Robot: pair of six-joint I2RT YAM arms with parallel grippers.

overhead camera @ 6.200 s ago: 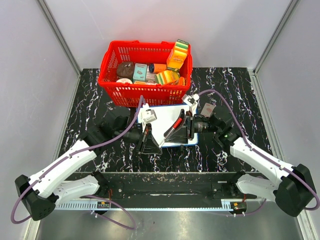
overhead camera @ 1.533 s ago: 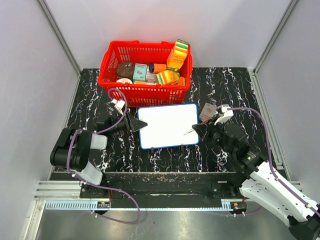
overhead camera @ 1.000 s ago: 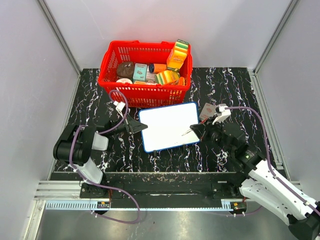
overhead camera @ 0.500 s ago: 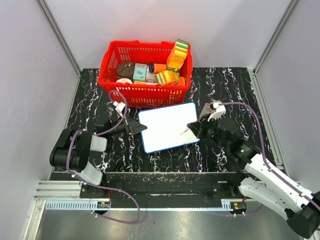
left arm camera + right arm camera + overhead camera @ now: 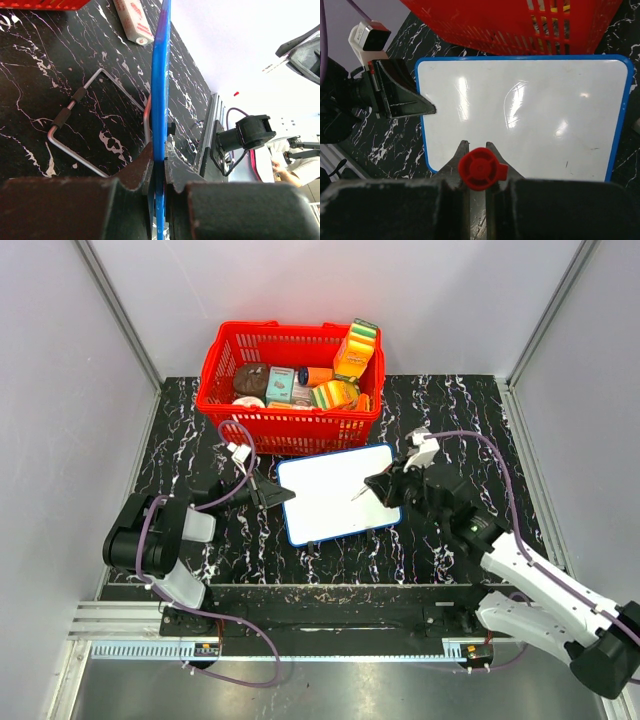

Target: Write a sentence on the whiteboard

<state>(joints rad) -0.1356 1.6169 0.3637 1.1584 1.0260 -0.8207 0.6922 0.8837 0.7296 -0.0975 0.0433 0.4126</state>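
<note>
The red basket fills the far middle of the bench, and its near wall stands just beside the far edge of the whiteboard, so only a thin slot is left between them. The left pincer is clamped on the board's left edge. The right pincer, closed on a red marker, crowds the right edge with its arm, so the white face can be reached from above and from the near side. Bare bench lies open at the far left, at the far right and along the near strip.
</note>
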